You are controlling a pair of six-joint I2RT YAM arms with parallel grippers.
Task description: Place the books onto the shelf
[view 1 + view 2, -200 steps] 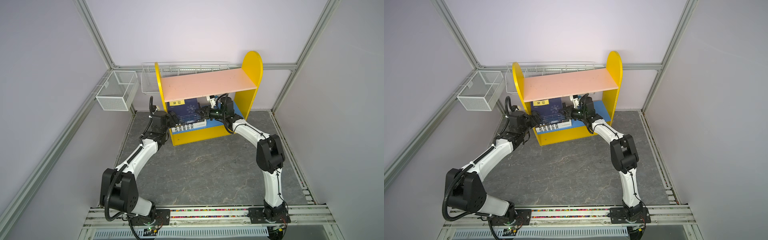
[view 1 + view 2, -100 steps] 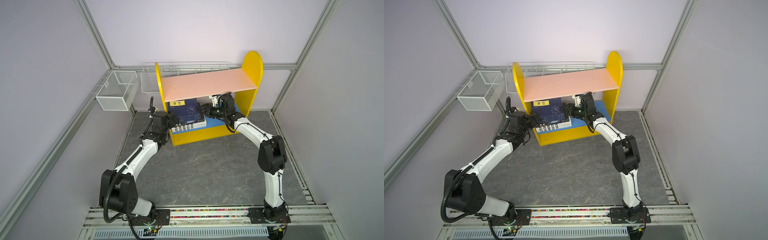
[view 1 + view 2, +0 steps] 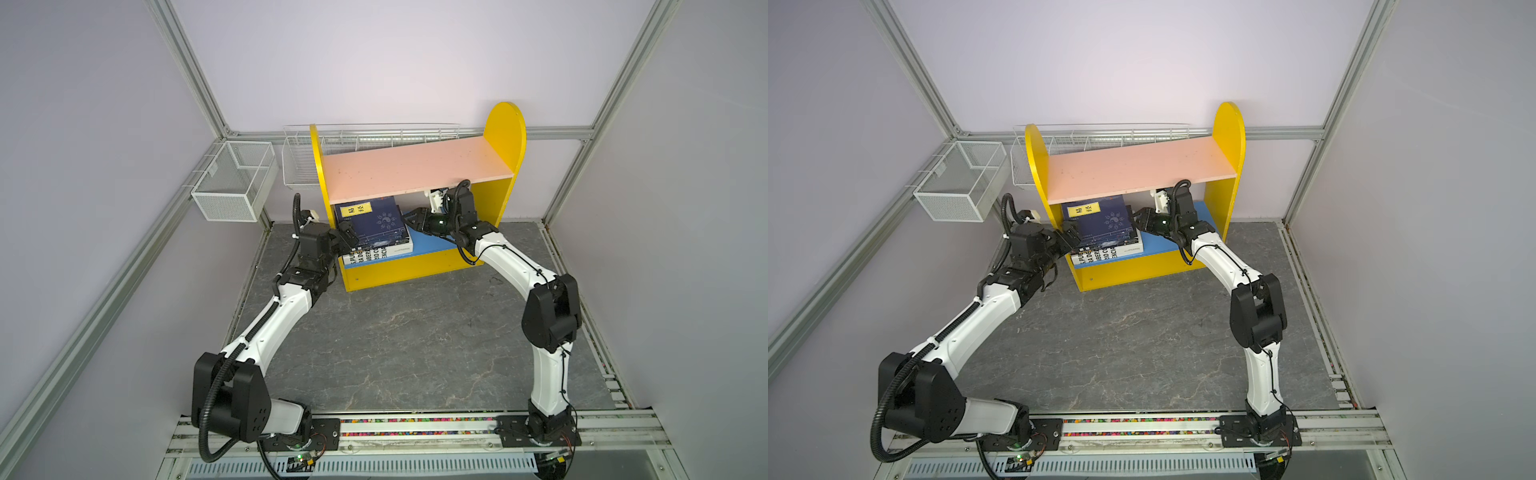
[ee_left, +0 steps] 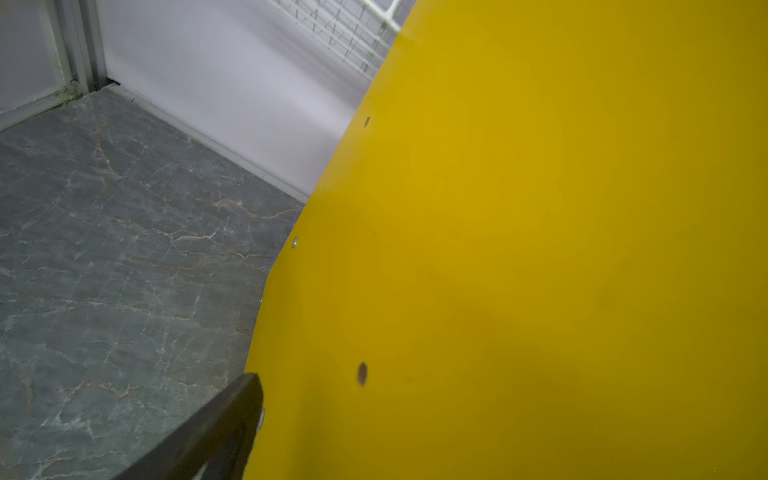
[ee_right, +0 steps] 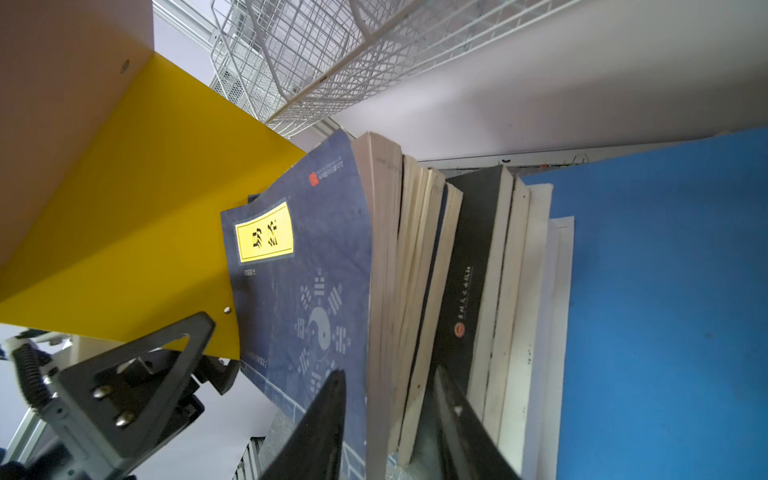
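**Q:** Where are the books?

**Me:** Lying flat in one stack (image 3: 376,235) on the blue lower board (image 3: 434,246) of the shelf (image 3: 505,137), pushed up to the yellow side (image 4: 540,249) on my left. The white book (image 3: 388,250) is at the bottom and a navy book (image 5: 316,249) is on top.

**Q:** And your tools?

**Me:** My right tool (image 5: 390,376) has its jaws partly apart just beside the page edges of the upper books. A dark gap shows beside one finger, so I judge it grips nothing. My left tool (image 3: 340,237) is spread wide at the front edge of that yellow side, holding nothing.

**Q:** What worries you?

**Me:** Pulling the right tool out. The fingers close beside the page edges could catch them and drag the top books sideways off the stack, since their pages look fanned and loose. My right wrist also sits close under the pink upper board (image 3: 415,166), so lifting before backing out would knock it. And a sideways move of the left tool would shove the yellow side, and the whole shelf with it.
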